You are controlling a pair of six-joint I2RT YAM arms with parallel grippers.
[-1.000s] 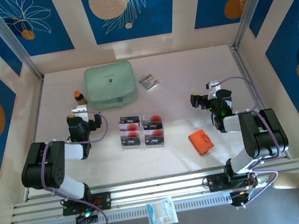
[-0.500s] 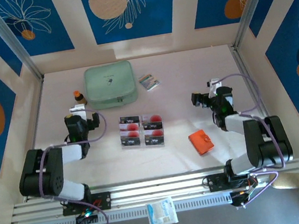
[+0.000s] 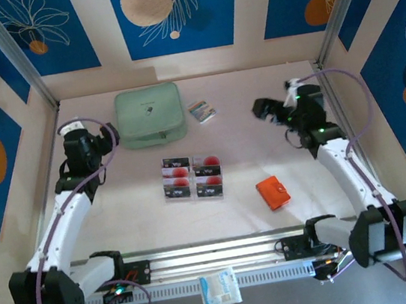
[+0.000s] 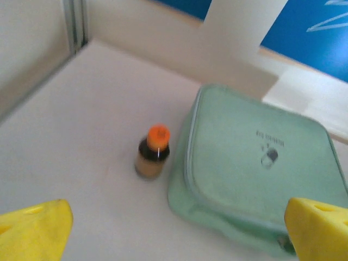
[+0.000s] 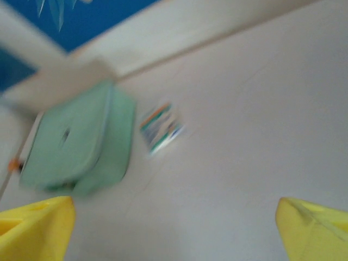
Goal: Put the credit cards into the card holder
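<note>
A white packet [image 3: 220,289] lies nearest, in front of the metal rail that carries the two arm bases. On the tabletop [image 3: 263,151], the card holder [image 3: 273,192] lies flat and closed on the near right side, with nothing touching it. A little farther and to the left, about in the middle of the tabletop, the four credit cards [image 3: 192,177] lie face up in a block of two by two, close against each other and well apart from the card holder. No card is inside the holder.

Farther back, both arms are stretched out over the tabletop. The left tool [image 3: 92,141] is at the far left, and the left wrist view shows its yellow fingers [image 4: 32,228] at the two lower corners, so this tool is wide and holds nothing. The right tool [image 3: 261,107] is at the far right. Its wrist view is blurred, but it shows the yellow fingers [image 5: 35,228] far apart and nothing between them.

In front of the left tool, a small brown bottle [image 4: 153,152] with an orange cap stands upright, just beside the left edge of the mint-green zip pouch [image 3: 149,115]. The pouch lies flat near the far wall. To its right, apart from it, lies a small striped packet [image 3: 202,110].
</note>
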